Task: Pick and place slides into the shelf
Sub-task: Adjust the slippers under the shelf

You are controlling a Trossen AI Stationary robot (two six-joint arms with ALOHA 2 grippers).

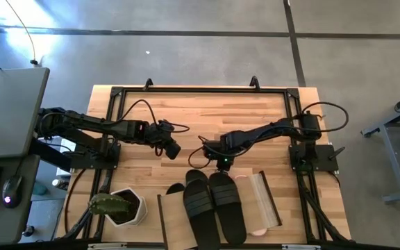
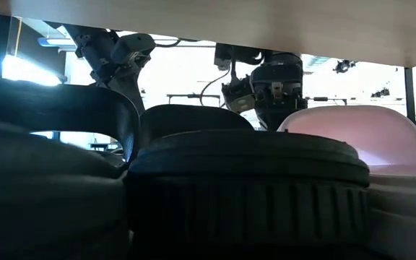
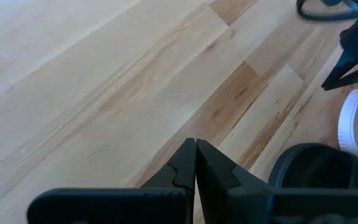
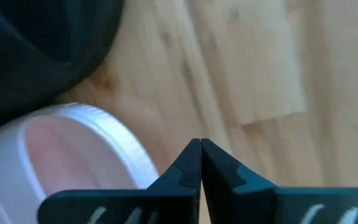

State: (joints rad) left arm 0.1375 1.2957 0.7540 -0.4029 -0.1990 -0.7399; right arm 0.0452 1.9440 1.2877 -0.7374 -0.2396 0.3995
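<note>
Black rubber filled the middle of the table's near edge: a pair of black slides (image 1: 212, 207) lay side by side on top of the light-wood shelf (image 1: 172, 221), toes toward the arms. A pink-and-white slide (image 2: 352, 137) sat tucked underneath at the right, its pale rim peeking out by the shelf's right board, and another black slide (image 2: 56, 108) showed low on the left, inside the shelf. The right gripper (image 1: 221, 161) hovered just beyond the black toes, jaws pressed fully together, holding nothing; its wrist camera stared down at pink sole (image 4: 73, 162) and bare wood. The left gripper (image 1: 172, 149) hung over open tabletop (image 1: 200, 111) to the left of it, fingers equally pinched shut and empty. A white pot with a cactus (image 1: 120, 206) stood just left of the shelf.

The danger, as I read it: the pair on top rested loose near the right arm, so a careless sweep could have shoved it off the panel. With both arms close together, a crossing reach risked a clash, and a wide left swing could have tipped that pot.
</note>
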